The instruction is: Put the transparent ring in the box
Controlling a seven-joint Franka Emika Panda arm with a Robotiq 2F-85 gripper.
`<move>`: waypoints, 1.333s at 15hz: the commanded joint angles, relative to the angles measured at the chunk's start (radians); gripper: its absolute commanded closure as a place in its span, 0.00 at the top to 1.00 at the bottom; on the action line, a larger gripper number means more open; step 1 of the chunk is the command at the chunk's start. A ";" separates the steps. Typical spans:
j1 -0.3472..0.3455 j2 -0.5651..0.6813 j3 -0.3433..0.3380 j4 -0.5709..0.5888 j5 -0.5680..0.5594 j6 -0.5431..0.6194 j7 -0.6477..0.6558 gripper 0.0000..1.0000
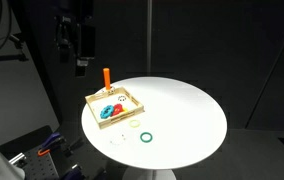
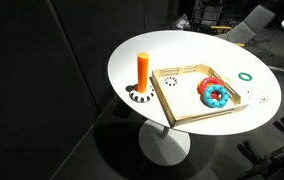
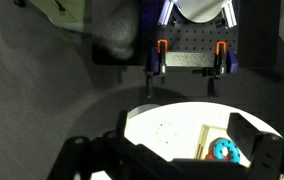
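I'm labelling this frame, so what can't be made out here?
- Transparent ring: barely a faint mark on white in both exterior views; also faint in the wrist view.
- Box: wrist view, mostly hidden by the end effector and bottom edge.
- Rings in the box: exterior views, too small to count.

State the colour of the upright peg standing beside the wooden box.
Orange. The peg shows best in an exterior view, just outside the box.
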 commanded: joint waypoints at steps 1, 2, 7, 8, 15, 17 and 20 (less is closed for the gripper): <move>-0.004 0.001 0.003 0.002 0.002 -0.001 -0.002 1.00; -0.004 0.001 0.003 0.003 0.002 -0.001 -0.002 1.00; -0.002 0.013 0.019 -0.033 -0.005 0.063 0.028 1.00; 0.002 0.019 0.025 -0.046 0.001 0.087 0.034 1.00; 0.020 0.093 0.098 -0.180 0.009 0.361 0.133 1.00; 0.022 0.125 0.119 -0.214 0.009 0.434 0.170 1.00; 0.020 0.187 0.150 -0.269 -0.005 0.546 0.231 1.00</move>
